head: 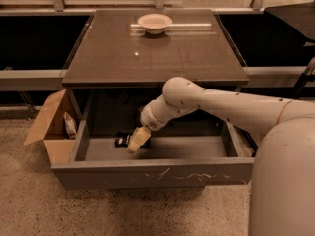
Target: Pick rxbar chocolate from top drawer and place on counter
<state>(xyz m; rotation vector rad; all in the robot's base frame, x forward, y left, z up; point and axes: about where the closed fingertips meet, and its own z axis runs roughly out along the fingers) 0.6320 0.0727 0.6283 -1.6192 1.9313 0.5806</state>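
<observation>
Camera view: the claw is shown inside the top drawer, just over the rxbar chocolate at left; its opening cannot be told. A bowl is seen on the desk.

The scene is viewed from one raised camera at 6 o'clock, tilted down toward 12. The top drawer is seen nearest, the tabletop beyond, and the hand inside the drawer.

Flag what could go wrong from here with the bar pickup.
The gripper covers the right end of the rxbar chocolate, which lies flat on the top drawer floor: it may slide away rather than lift. Coming out, the arm could clip the counter edge just above.
</observation>
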